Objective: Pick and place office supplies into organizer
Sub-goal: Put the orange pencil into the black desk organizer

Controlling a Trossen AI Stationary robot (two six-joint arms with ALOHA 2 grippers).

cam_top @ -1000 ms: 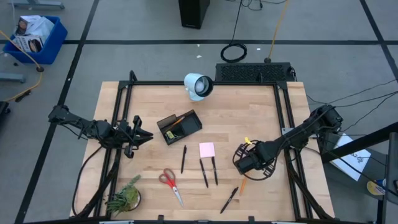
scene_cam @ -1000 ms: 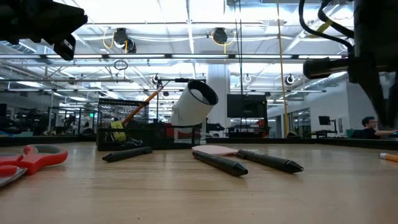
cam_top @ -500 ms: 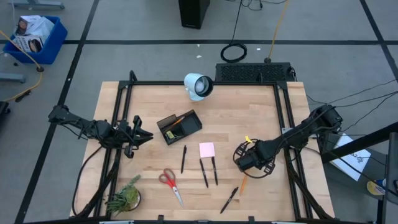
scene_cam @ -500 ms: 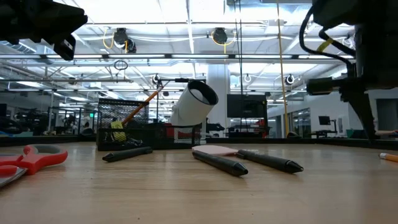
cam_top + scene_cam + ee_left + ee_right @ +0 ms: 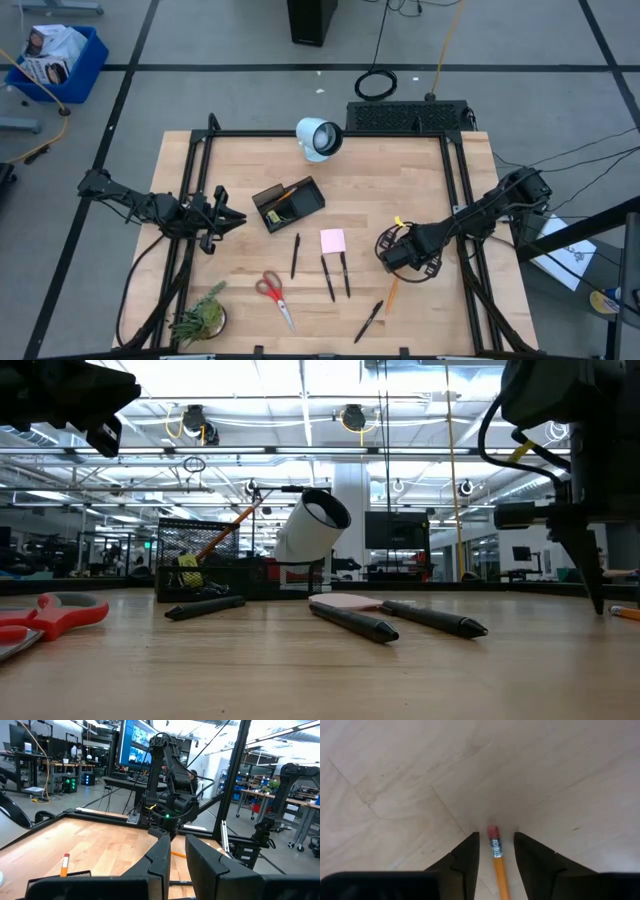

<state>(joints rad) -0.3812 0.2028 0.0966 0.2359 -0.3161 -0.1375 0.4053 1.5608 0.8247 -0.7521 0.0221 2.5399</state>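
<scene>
Orange pencil (image 5: pixel 498 865) flat on table (image 5: pixel 420 770) between parted fingers of down-pointing right gripper (image 5: pixel 495 845).

Pencil (image 5: pixel 498 870) cut off at 6 o'clock between right hand (image 5: pixel 495 845) fingers; scissors (image 5: pixel 40 618) cut off at 9 o'clock in the low view.

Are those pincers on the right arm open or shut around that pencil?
Open. The right end effector straddles the orange pencil, with gaps showing between it and each finger.

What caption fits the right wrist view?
Right gripper open, fingers straddling an orange pencil lying on the wooden table.
</scene>
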